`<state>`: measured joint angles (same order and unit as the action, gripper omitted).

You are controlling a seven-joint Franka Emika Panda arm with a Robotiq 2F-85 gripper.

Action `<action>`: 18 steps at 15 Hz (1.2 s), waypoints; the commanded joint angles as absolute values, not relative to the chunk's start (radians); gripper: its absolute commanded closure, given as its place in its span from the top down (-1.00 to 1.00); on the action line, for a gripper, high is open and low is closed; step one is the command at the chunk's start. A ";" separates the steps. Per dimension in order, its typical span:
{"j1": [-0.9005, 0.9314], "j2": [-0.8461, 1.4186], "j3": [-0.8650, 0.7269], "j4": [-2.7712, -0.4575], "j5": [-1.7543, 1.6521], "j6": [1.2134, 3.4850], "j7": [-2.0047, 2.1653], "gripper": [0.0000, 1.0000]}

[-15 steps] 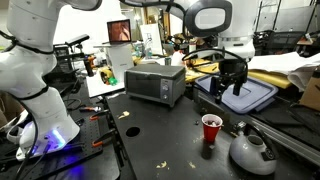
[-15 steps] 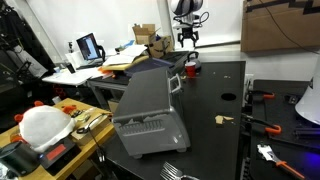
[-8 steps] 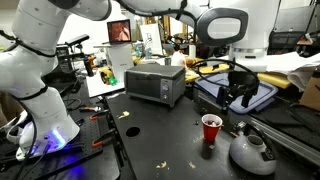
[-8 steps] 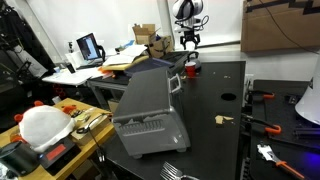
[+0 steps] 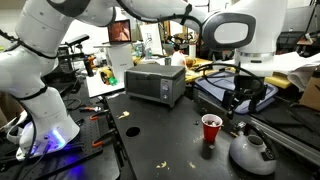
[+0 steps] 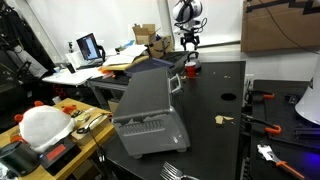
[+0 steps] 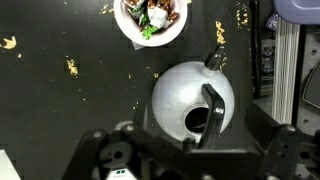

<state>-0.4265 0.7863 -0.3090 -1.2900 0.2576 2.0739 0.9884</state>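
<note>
The white robot arm (image 5: 236,30) reaches over the far side of the black tabletop (image 5: 150,135). Its jaws hang spread wide apart with nothing between them. In the wrist view they look down on a silver, rounded metal kettle with a black handle (image 7: 185,95), which stands upright on the tabletop, clear of the jaws. Near the kettle stands a red plastic cup (image 5: 211,128), upright and not touching it. From above, its pale rim rings reddish and green scraps. In an exterior view the jaws hover in front of a flat blue-grey tray (image 5: 212,90) at the back of the tabletop, with the cup and kettle lower in the picture, nearer the camera. A grey metal toaster oven (image 5: 155,84) sits well apart from them. Small yellowish crumbs (image 7: 72,67) lie scattered on the dark surface around the cup and kettle.
</note>
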 commanded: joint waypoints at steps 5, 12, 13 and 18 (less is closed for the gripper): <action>-0.429 0.769 -0.309 -1.287 0.267 1.976 1.012 1.00; -0.408 0.689 -0.307 -1.396 0.260 1.968 0.973 1.00; -0.403 0.669 -0.308 -1.422 0.256 1.972 0.965 1.00; -0.374 0.552 -0.318 -1.590 0.212 2.017 0.891 1.00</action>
